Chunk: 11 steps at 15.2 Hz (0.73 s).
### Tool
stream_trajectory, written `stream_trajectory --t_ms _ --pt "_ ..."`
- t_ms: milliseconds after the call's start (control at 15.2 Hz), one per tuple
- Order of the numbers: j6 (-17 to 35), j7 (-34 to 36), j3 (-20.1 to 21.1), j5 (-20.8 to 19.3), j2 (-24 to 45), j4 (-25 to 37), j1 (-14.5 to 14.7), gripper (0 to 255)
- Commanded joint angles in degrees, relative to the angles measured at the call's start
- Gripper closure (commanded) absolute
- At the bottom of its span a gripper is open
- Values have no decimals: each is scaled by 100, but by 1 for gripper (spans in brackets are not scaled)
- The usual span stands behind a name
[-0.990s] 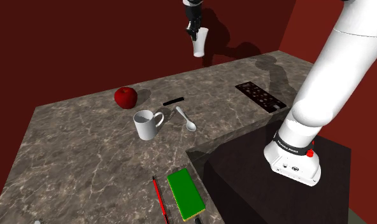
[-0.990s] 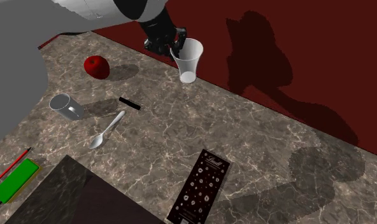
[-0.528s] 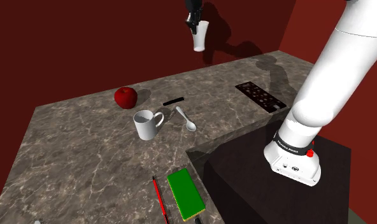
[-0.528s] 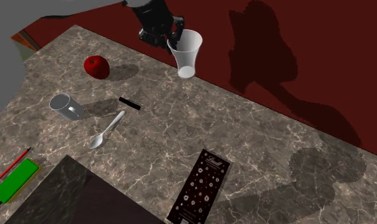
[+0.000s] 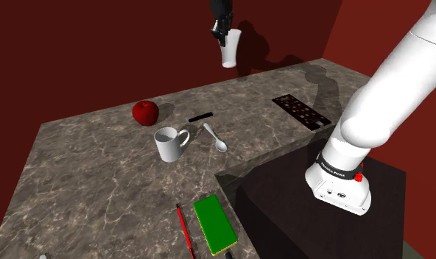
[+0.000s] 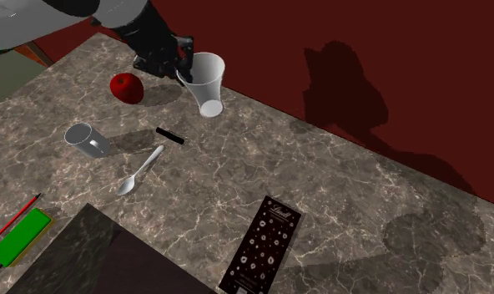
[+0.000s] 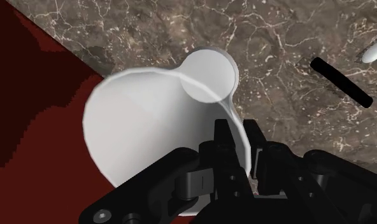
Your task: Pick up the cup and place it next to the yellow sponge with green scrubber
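Shoulder view: the flat green-topped, yellow-edged sponge [image 5: 214, 224] lies at lower centre on the marbled brown counter [image 5: 84, 169]; far beyond, at top centre, the black claw [image 5: 222, 32] pinches the rim of the plain white tapered cup [image 5: 230, 51], held high off the counter. I judge the carry runs almost straight down the frame.

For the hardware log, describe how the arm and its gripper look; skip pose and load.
The arm is white with rounded links, and near its foot it has a dark band, small lettering and a red spot. The gripper is all black and blocky, with two jaws and round holes.
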Motion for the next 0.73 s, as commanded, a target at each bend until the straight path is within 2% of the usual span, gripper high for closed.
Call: stream_trajectory --t_ms 0,660 --pt "-103 221 138 21 -207 -170 101 255" --pt "-565 1380 948 305 -1000 -819 643 255"
